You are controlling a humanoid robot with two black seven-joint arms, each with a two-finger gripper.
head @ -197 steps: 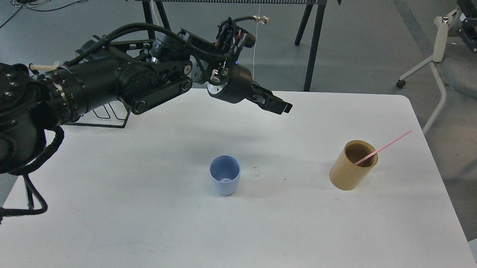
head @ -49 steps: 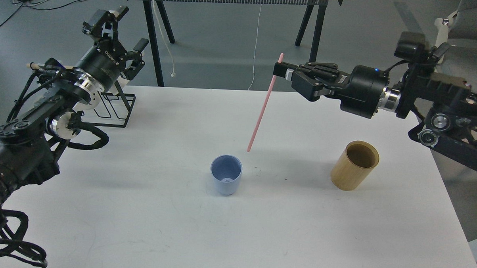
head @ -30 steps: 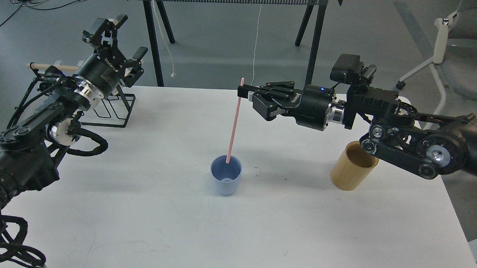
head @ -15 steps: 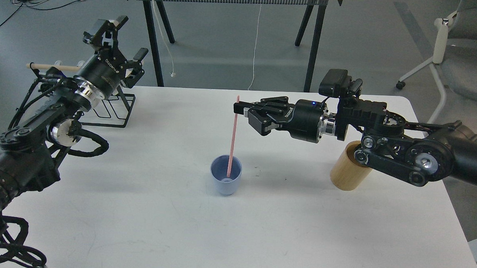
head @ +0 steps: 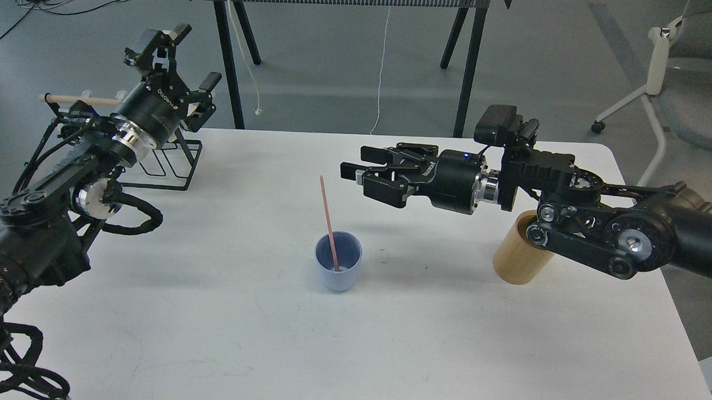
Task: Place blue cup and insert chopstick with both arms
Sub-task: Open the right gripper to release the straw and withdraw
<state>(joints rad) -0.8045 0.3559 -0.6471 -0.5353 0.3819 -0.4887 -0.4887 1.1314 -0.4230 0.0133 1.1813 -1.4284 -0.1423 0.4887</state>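
- The pink chopstick [head: 329,223] stands in the blue cup [head: 337,269], leaning far-left.
- The right end effector [head: 357,173] hangs open and empty, just right of the stick's top.
- The left end effector [head: 174,57] is open, empty, far away.

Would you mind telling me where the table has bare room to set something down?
The near strip in front of the blue cup is bare, as is the left stretch between it and the wire rack. It is crowded on the right, where the right gripper hangs open above the table beside the tan holder.
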